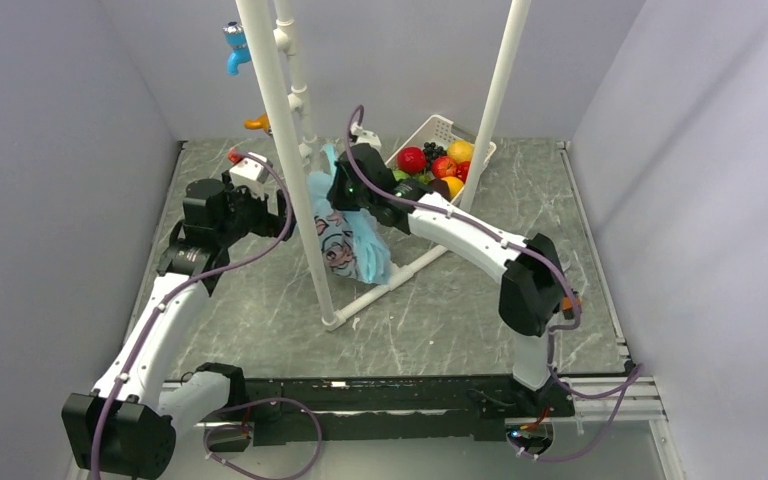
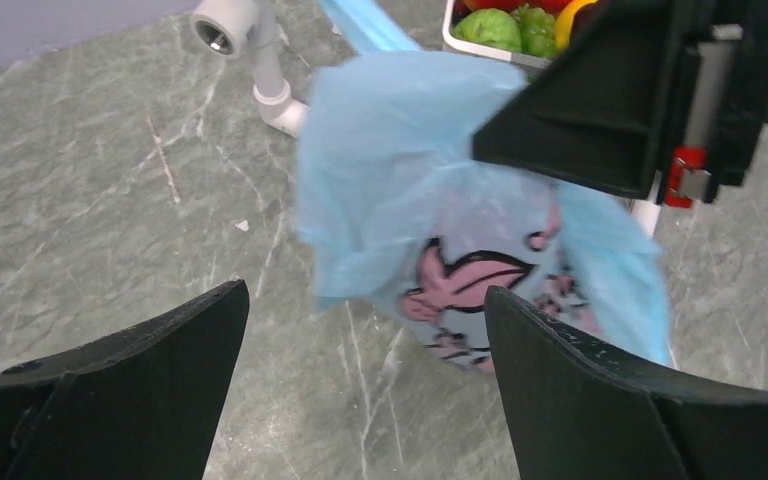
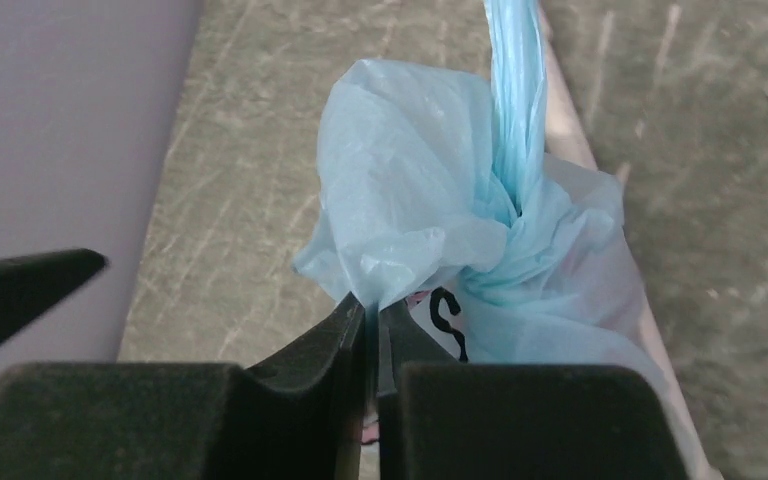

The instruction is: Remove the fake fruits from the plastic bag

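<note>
The light-blue plastic bag (image 1: 352, 243) with its pink-and-black cartoon face hangs by a twisted handle (image 3: 516, 90) beside the white pipe frame. My right gripper (image 3: 370, 305) is shut on a fold of the bag's upper edge (image 3: 390, 270); it also shows as a black shape (image 2: 640, 90) in the left wrist view. My left gripper (image 2: 365, 300) is open just left of the bag (image 2: 440, 200), with the bag and table in view between its fingers. Red (image 1: 411, 159) and orange (image 1: 460, 150) fake fruits lie in the white basket. Whatever is inside the bag is hidden.
A white slotted basket (image 1: 438, 128) at the back holds red, orange, green and dark fruits. White pipes (image 1: 285, 150) rise between my arms, and one lies along the table (image 1: 390, 278). Blue (image 1: 235, 45) and orange (image 1: 256, 124) taps stick out of the rear pipe.
</note>
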You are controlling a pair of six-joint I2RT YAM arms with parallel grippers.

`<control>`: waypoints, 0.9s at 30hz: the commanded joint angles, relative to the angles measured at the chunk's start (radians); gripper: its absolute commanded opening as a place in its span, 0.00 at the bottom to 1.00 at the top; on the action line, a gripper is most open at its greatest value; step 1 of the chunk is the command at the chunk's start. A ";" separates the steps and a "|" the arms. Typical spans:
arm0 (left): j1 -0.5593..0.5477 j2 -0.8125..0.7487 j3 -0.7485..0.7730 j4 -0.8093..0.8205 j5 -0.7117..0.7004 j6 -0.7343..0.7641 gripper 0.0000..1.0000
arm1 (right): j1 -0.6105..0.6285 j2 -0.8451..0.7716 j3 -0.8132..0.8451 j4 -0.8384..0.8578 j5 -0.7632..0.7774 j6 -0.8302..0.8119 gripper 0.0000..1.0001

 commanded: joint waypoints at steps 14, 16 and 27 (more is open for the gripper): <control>-0.024 0.142 0.091 -0.076 0.133 0.061 0.90 | -0.009 -0.103 -0.087 0.025 -0.240 -0.247 0.57; -0.024 0.123 0.081 -0.067 0.091 0.062 0.89 | -0.012 -0.102 -0.110 0.010 -0.243 -0.272 0.56; -0.024 0.215 0.128 -0.117 -0.030 0.057 0.88 | -0.010 -0.069 -0.187 0.089 -0.324 -0.264 0.56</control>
